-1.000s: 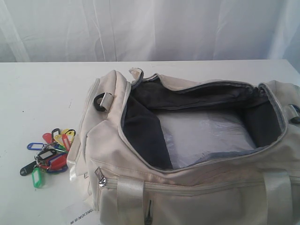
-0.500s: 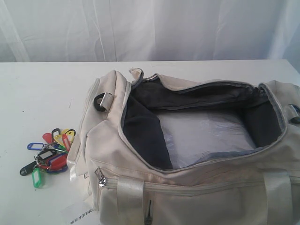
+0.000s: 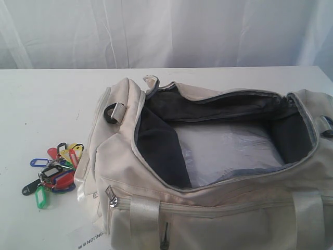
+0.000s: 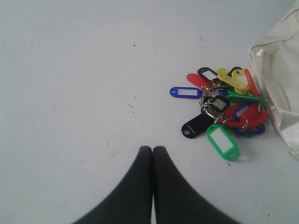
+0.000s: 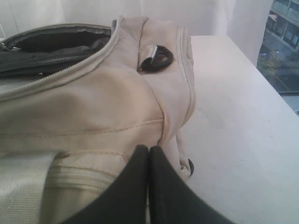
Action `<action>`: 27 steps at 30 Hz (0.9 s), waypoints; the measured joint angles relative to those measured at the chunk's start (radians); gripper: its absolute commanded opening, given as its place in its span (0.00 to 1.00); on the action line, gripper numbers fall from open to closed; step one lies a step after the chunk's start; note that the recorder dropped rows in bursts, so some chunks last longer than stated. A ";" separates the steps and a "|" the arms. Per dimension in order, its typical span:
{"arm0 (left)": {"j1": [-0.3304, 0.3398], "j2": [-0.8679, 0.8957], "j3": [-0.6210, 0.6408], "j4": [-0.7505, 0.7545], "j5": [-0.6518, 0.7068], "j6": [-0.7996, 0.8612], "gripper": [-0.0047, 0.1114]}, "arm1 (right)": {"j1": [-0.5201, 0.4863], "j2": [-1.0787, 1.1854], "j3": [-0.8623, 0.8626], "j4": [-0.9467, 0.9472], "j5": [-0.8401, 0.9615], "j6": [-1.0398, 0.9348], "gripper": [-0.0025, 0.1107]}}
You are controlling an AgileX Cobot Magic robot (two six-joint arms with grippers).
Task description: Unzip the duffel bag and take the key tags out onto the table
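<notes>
One cream duffel bag is laid on the white table, toward the right edge; its top zip is pulled wide open, and dark grey lining and a pale crinkly sheet are seen inside. Two pale handle straps are counted on the near side. One black D-ring is seen at the left end and a second D-ring at the right end.

One bunch of key tags is laid on the table just beside the bag's left end, toward the left edge; red, blue, green, yellow and black tags are seen, but they are too piled up to be counted.

One small white label is seen by the bag's near left corner; its dark letters are upside down and cannot be read.

The left gripper is closed with nothing in it, over bare table near the tags; the right gripper is closed too, by the bag's right end, and nothing is seen between its fingers.
</notes>
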 measured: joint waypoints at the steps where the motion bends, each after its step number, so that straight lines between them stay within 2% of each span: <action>1: 0.000 0.000 0.000 0.000 0.000 0.000 0.04 | 0.000 0.000 0.000 0.002 0.000 0.000 0.02; 27: 0.000 0.000 0.000 0.000 0.000 0.000 0.04 | 0.000 0.000 0.000 -0.046 0.000 0.000 0.02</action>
